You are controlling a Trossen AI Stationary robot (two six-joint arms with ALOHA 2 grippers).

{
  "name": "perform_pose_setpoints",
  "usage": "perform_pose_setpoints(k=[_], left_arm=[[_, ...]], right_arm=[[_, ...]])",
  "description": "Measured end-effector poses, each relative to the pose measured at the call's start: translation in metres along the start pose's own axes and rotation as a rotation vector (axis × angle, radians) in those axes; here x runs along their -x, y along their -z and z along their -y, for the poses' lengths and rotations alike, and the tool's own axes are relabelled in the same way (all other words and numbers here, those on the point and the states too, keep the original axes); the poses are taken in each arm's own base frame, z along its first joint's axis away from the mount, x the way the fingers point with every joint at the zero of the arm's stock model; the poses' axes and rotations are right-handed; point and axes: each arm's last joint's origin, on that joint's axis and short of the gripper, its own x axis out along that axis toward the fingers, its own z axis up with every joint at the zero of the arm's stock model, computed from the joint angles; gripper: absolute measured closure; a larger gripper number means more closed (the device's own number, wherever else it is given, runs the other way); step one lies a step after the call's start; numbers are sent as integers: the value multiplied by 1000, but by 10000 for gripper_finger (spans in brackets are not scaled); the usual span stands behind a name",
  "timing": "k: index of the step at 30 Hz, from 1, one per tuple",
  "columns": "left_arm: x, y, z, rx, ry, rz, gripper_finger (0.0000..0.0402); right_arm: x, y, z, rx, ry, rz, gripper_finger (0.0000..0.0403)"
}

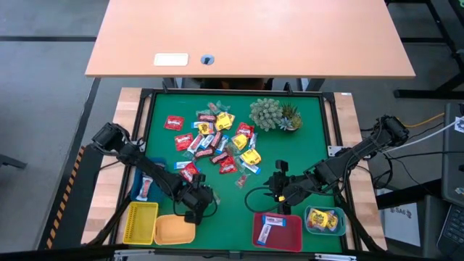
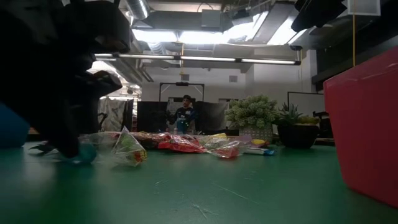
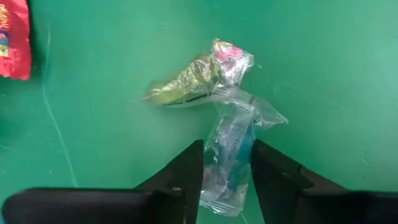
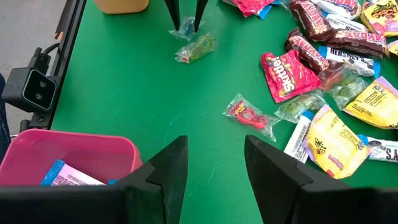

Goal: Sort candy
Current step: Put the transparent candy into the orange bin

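A blue candy in a clear wrapper point(image 3: 231, 155) lies on the green mat near the table's front left. A green-wrapped candy point(image 3: 193, 81) lies against its far end. My left gripper point(image 3: 227, 180) is down over the blue candy and closing on it; the high view shows this gripper point(image 1: 201, 197) beside the orange tray. The main heap of candy point(image 1: 217, 141) lies mid-table in red, yellow, brown and clear wrappers. My right gripper point(image 4: 214, 165) hangs open above the mat, near the red tray point(image 1: 277, 230), with nothing between its fingers. My left gripper is about to pinch the clear wrapper's two long sides point(image 3: 214, 165) between its two fingers, toward the candy's near end. The fingers slant down from above and lie across the candy. The candy lies on the mat, and its far end point(image 3: 249, 106) reaches out past the fingertips.
Along the front edge stand a yellow basket point(image 1: 141, 221), an orange tray point(image 1: 174, 230), the red tray holding two candies, and a teal tray point(image 1: 324, 220) with yellow candies. A blue tray point(image 1: 148, 181) sits under the left arm. A spiky green plant point(image 1: 274, 114) stands at the back right.
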Motion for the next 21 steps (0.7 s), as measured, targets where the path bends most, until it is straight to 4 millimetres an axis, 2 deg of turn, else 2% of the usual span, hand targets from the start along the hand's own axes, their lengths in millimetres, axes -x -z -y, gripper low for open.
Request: perform_pose_setpoints(k=[13, 21], left_arm=[[3, -2, 1, 64, 29, -2, 333], [16, -25, 10, 72, 91, 54, 338]], right_arm=[[0, 0, 0, 0, 0, 0, 244], [0, 0, 0, 0, 0, 0, 244]])
